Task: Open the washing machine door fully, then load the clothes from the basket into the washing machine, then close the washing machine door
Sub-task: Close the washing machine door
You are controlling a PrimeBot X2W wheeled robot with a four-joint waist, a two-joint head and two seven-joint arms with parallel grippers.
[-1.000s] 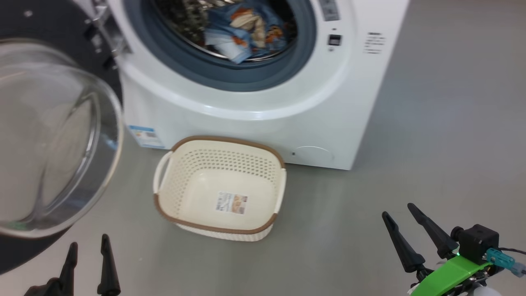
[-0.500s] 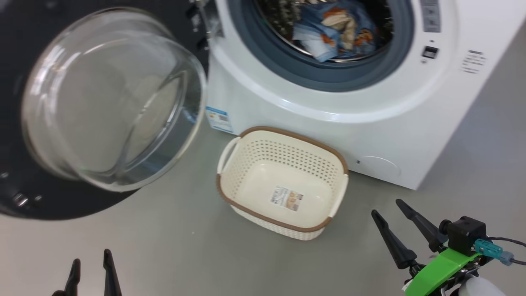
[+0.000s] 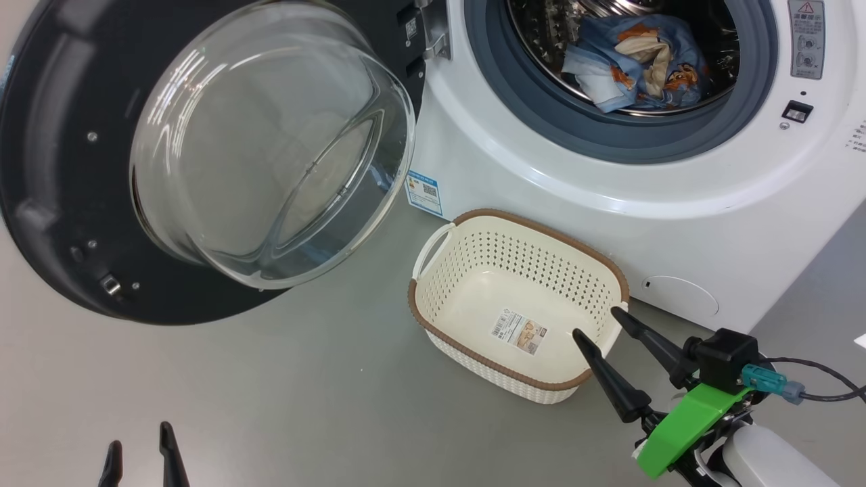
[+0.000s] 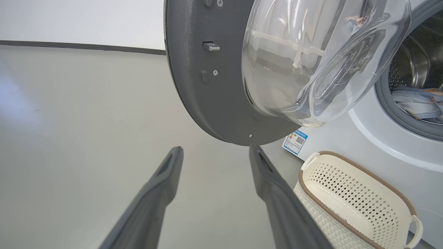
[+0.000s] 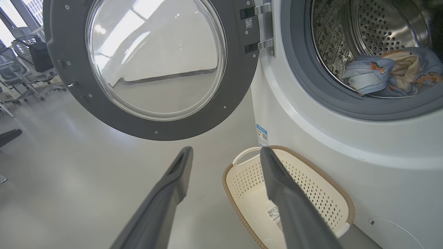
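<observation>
The clothes (image 3: 636, 67) lie inside the perforated steel drum (image 5: 380, 24) of the washing machine (image 3: 609, 203), low at the front of the opening, behind the grey gasket (image 3: 609, 145). The washing machine door (image 3: 61, 149) stands swung open to the left, glass bowl (image 3: 270, 142) bulging outward. The basket (image 3: 514, 260) sits on the floor (image 3: 304, 379) just before the machine, base label (image 3: 518, 331) exposed.

The right wrist view adds the door hinges (image 5: 263, 27) and office chairs (image 5: 20, 76). The left wrist view adds the latch tongue (image 4: 211, 46) on the door's inner face.

Right gripper (image 3: 595, 320): fingers spread, holding nothing; in the head view the tips overlap the basket's right end. Left gripper (image 3: 140, 434): fingers spread, holding nothing, above the floor.
</observation>
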